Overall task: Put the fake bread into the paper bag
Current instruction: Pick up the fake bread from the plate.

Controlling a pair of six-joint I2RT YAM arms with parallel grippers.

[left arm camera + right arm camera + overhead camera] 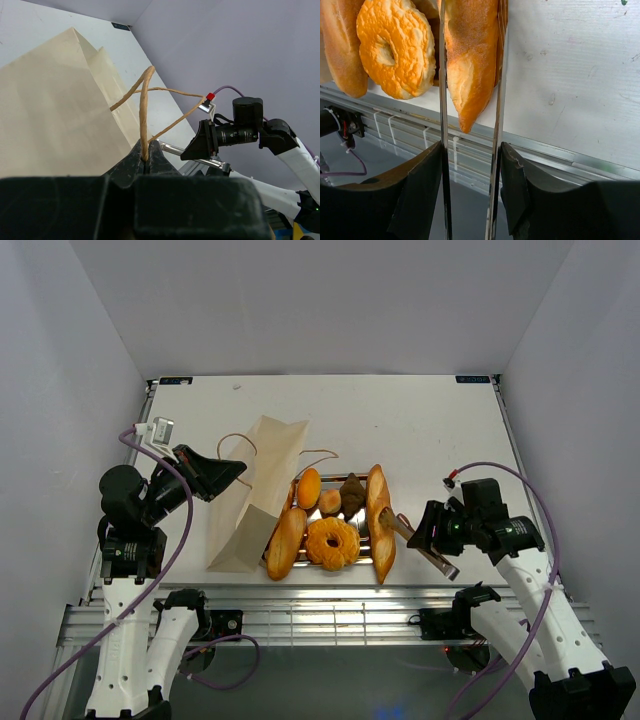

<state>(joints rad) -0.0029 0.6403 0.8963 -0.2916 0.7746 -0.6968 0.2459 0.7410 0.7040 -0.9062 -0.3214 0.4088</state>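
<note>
The step in hand looks like seizing a loaf. The left gripper (146, 159) is clamped shut on a cord handle (143, 110) of the paper bag (255, 495), and the right gripper (470, 190) squeezes tongs (443, 100) whose blades straddle the baguette (470, 55). That baguette lies beside the doughnut (395, 47), right of the bag, its long axis running far to near and its tip pointing at the table's near edge. Next the tongs must pinch it firmly, lift it and turn it end-on towards the bag's mouth.

The right end effector (470, 167) grips metal tongs (443, 120) straddling a baguette (470, 55) beside a doughnut (395, 45).
</note>
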